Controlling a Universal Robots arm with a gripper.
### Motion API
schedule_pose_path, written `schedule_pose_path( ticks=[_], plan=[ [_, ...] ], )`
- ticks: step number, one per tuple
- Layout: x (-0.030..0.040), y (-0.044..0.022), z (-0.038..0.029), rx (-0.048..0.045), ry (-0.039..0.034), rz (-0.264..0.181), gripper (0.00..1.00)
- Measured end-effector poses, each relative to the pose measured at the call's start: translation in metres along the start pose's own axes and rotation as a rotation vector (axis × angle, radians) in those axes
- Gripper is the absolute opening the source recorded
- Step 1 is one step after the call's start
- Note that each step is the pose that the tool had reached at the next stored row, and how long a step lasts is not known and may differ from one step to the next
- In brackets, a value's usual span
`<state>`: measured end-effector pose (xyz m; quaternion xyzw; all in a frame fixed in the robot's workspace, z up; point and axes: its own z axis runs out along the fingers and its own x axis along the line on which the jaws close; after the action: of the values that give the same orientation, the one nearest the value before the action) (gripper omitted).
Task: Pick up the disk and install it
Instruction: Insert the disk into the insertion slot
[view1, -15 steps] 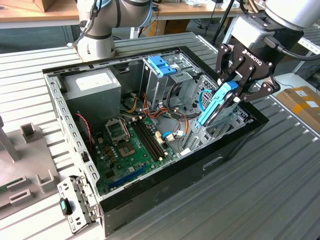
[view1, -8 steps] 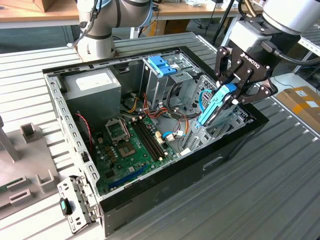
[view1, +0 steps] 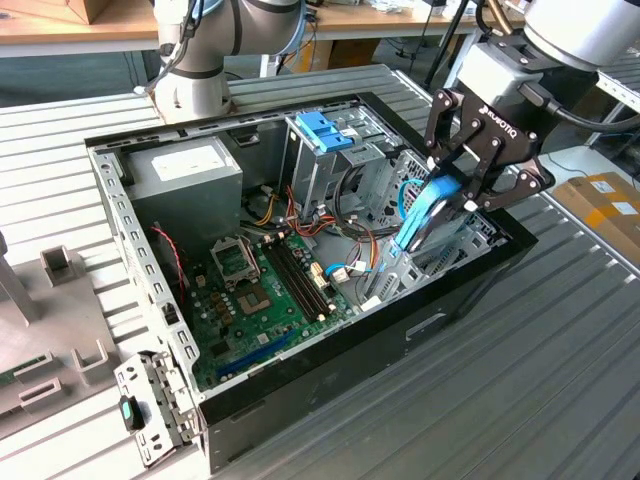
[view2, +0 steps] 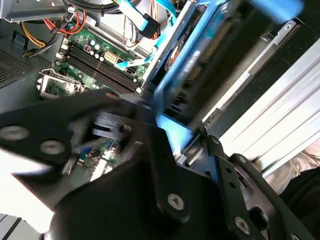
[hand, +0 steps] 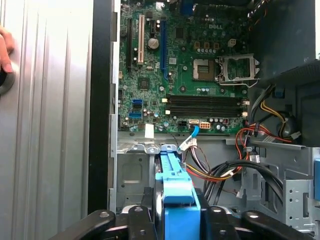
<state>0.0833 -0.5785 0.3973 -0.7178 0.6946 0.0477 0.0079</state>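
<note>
Your gripper (view1: 452, 196) is clenching the disk (view1: 424, 217) between its jaws, tilted, hanging over the bay end of the open case (view1: 300, 345). Below the jaws the metal drive cage is lying. The case is sitting on a ribbed metal table (view1: 520, 380); behind the jaws wooden benches (view1: 70, 25) are standing.
</note>
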Motion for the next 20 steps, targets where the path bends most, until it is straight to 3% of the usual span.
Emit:
schedule_pose_path(
  ticks=[3, 8, 11, 16, 17, 20],
  plan=[
    [0.0, 0.0, 0.0, 0.0, 0.0001, 0.0, 0.56],
    [-0.0001, 0.0001, -0.0011, 0.0, 0.0002, 0.0, 0.56],
    [-0.0037, 0.0001, -0.0041, 0.0, 0.0001, 0.0, 0.55],
    [-0.0053, -0.0023, -0.0041, -0.0011, -0.0021, 0.0, 0.24],
    [-0.0052, -0.0047, -0.0038, -0.0026, -0.0023, 0.0, 0.12],
    [-0.0059, -0.0102, -0.0036, -0.0052, -0.0021, 0.0, 0.1]
  ],
)
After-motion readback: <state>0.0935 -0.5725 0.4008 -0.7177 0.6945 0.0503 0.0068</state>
